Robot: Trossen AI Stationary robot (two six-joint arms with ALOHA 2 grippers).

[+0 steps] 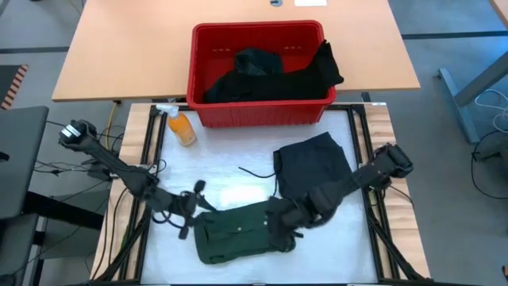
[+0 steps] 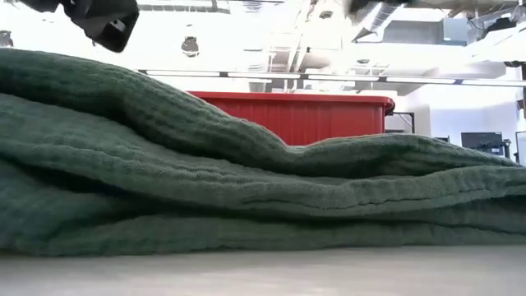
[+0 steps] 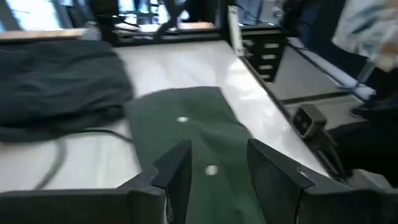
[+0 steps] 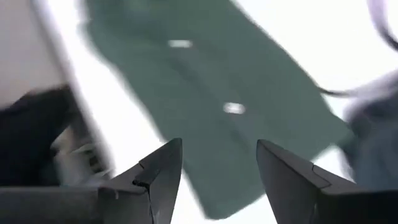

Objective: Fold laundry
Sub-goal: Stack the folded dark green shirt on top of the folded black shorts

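From above, we see the green shirt (image 1: 238, 235) folded on the worktop (image 1: 230, 187) between the left tool (image 1: 193, 208) and right tool (image 1: 279, 226). Low down, its ribbed folds fill the view. At the wrists, both tools gape empty over the shirt.

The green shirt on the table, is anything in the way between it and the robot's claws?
No, nothing visible is in the way. The green shirt lies flat on the white table, with the left claw at one end and the right claw at the other. In both wrist views, open fingers look straight onto green cloth.
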